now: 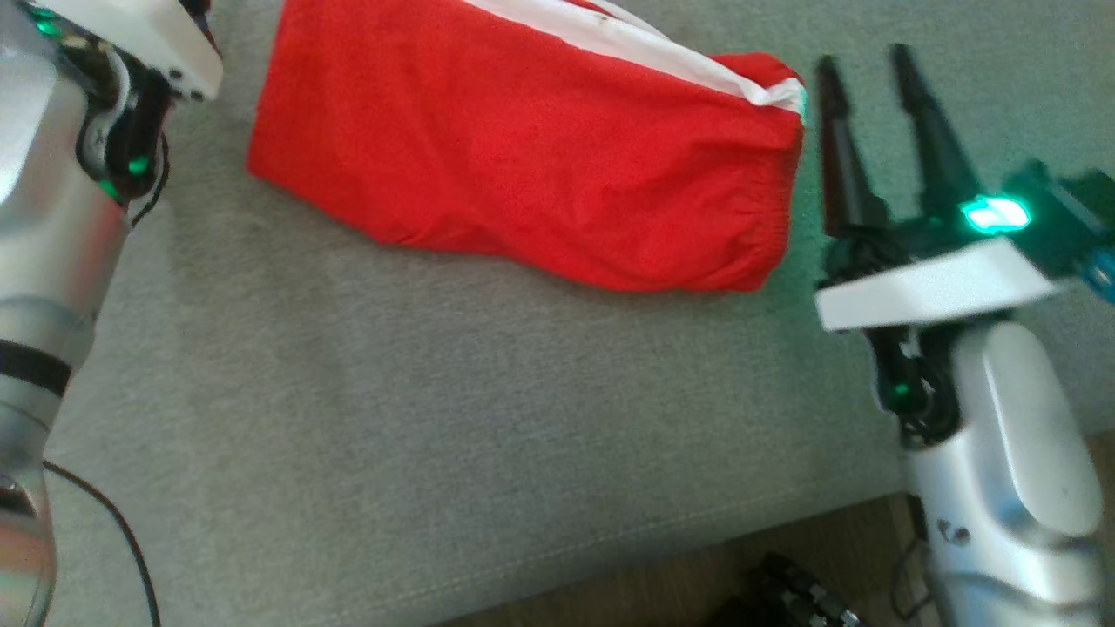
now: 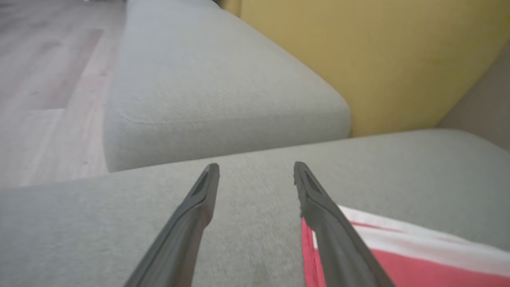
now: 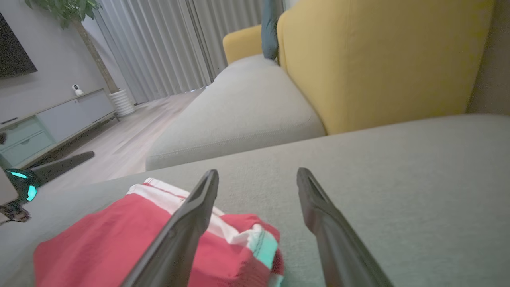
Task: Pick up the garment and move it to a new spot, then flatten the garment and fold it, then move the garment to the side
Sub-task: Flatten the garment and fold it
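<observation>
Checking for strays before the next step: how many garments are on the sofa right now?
1. The red garment with a white band lies on the grey seat cushion, just left of the right gripper. Another piece beneath it would be hidden.

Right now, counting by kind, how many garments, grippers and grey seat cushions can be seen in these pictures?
Garments: 1, the red garment
Grippers: 2, the left gripper and the right gripper, both open
Grey seat cushions: 2, the near cushion and the far cushion
Total: 5
</observation>
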Motion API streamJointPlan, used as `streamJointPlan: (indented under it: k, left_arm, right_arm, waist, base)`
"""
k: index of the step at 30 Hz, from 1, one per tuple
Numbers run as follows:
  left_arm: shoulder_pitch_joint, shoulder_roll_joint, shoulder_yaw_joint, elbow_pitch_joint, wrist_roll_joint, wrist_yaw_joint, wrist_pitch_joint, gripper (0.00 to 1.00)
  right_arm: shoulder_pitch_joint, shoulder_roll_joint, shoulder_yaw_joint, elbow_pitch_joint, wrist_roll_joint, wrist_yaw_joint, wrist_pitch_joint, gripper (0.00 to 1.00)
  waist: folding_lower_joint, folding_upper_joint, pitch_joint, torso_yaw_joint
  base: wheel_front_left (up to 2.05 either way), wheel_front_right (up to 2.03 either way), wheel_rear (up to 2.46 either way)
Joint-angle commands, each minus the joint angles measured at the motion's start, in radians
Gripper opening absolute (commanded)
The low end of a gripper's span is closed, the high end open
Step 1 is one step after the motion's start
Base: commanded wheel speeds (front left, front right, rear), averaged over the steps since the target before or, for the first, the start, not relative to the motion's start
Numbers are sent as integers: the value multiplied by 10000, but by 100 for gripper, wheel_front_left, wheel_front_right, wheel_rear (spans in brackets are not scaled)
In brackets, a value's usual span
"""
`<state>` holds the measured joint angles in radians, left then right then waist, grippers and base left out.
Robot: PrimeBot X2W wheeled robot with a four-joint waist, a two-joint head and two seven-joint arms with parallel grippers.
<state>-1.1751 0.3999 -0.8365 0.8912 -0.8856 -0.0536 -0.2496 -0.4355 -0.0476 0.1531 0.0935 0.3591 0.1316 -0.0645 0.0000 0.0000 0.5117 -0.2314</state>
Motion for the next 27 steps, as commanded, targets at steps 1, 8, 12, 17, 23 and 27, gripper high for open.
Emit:
streamJointPlan:
  k: [1,8,12,17,23,27]
  left_arm:
    - [-274,377,512,-442,165,184,-102,100]
    - [2681,591,3540,-4441,2262,1886,-119,100]
    - [5097,209,4820,-6659,3607,2388,-120,100]
    - [6889,-341,5405,-7705,4358,2542,-121,100]
    - [8211,-929,5552,-8053,4903,2385,-121,100]
    - [8601,-1200,5696,-7939,5023,2103,-121,100]
  right_arm:
    - [165,-26,35,-456,-217,-9,-220,100]
    - [1160,-26,-790,-967,-1118,-9,-993,100]
    - [1655,-26,-1002,-1085,-1362,-9,-1009,100]
    - [2117,-26,-1006,-1117,-1523,-9,-908,100]
    - [2618,-26,-1006,-1135,-1576,-9,-789,100]
    - [2812,-26,-1026,-1146,-1535,-9,-723,100]
  waist:
    - [0,0,-129,184]
    - [0,0,-610,834]
    - [0,0,-995,1193]
    - [0,0,-1440,1454]
    - [0,0,-1861,1660]
    - [0,0,-2017,1702]
  base:
    - [0,0,0]
    - [0,0,0]
    - [0,0,0]
    - [0,0,0]
    - [0,0,0]
    - [0,0,0]
